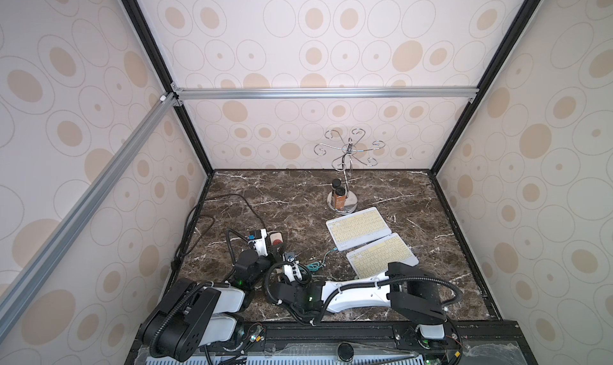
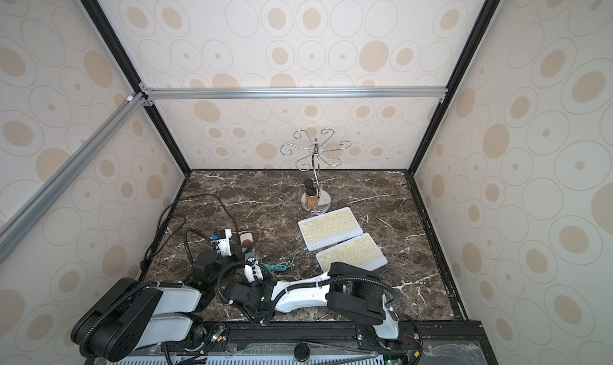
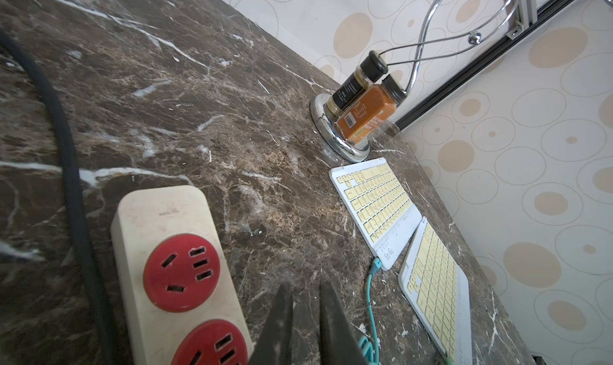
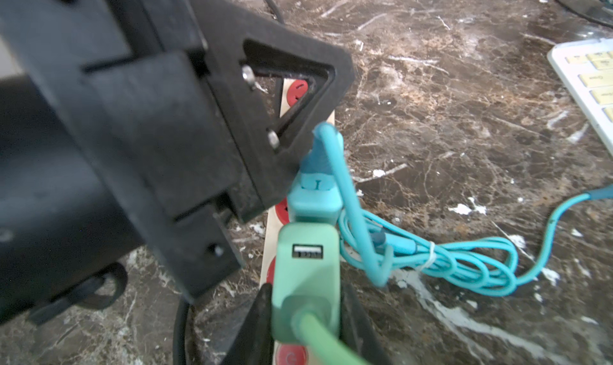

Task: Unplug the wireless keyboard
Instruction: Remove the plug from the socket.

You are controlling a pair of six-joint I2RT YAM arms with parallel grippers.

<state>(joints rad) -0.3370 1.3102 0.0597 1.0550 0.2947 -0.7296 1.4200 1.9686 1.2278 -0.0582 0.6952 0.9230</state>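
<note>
Lab test booth, aluminium frame, wallpapered panels, marble-look tabletop

Strip, two keyboards and jars seen on marble table.
Red sockets are seen on the strip, with a black cable run alongside. Left gripper is set just beside the strip, jaws narrowly parted, nothing held. A teal cable is plugged into the keyboard by the jars; the other keyboard lies just beside it. Orange jar and dark jar are stood on a chrome base.
</note>
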